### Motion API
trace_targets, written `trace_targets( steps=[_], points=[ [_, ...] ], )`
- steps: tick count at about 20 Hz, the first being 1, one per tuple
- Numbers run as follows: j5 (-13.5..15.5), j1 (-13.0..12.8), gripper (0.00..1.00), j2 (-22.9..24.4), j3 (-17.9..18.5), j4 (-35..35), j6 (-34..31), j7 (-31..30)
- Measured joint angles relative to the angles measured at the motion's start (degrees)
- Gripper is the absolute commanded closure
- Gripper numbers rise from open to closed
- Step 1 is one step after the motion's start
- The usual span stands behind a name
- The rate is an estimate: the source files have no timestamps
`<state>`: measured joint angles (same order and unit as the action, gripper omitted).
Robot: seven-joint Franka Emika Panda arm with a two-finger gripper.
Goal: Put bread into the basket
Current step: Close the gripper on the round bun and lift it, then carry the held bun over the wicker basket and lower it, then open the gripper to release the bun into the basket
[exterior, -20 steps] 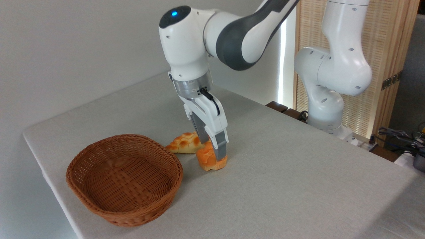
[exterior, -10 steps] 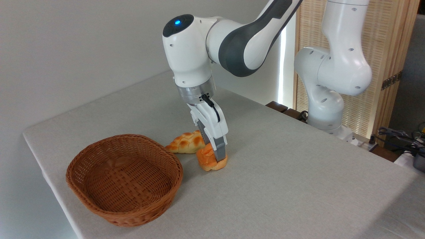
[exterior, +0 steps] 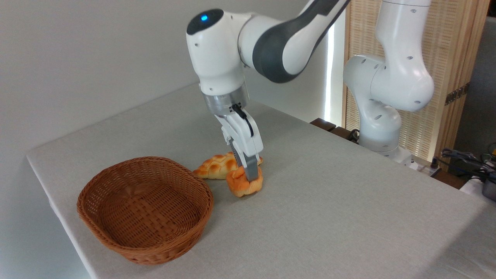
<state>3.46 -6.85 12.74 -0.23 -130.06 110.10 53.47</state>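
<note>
The bread (exterior: 243, 185), a small orange-golden bun, rests on the grey table, squeezed and tilted. My gripper (exterior: 248, 176) is shut on the bread from above, its fingers pressing into the top. The basket (exterior: 145, 207), a shallow brown wicker oval, sits to the left of the bun near the table's front left corner, with nothing inside it. A small gap separates the bun from the basket's right rim.
A longer braided golden loaf (exterior: 217, 166) lies on the table just behind the bun, partly hidden by the gripper. The arm's white base (exterior: 381, 116) stands at the back right. Cables and gear (exterior: 469, 162) sit at the far right beyond the table.
The gripper closed on the bun; the bun now looks squeezed and tilted. The basket and the loaf have not moved.
</note>
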Motion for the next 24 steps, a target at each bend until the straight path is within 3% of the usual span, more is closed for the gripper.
trace_targets(
  steps=[5,8,11,15,20,22,23,24],
  points=[
    [0.0,0.0,0.93,0.0,0.7,7.0,-5.3,1.9],
    [0.0,0.0,0.88,-2.1,2.3,15.6,-6.2,2.6],
    [0.0,0.0,0.70,-8.9,2.5,25.0,-6.2,2.6],
    [0.0,-0.2,0.61,-19.0,-0.4,29.6,3.2,2.7],
    [-1.8,-0.5,0.31,-23.5,-1.6,30.3,6.3,3.0],
    [-5.3,-0.4,0.15,-23.4,-1.6,30.3,6.3,4.9],
    [-6.4,-0.4,0.00,-23.4,-1.6,30.3,6.3,5.2],
    [-7.0,-0.4,0.00,-23.4,-1.6,30.3,6.3,5.5]
  ],
)
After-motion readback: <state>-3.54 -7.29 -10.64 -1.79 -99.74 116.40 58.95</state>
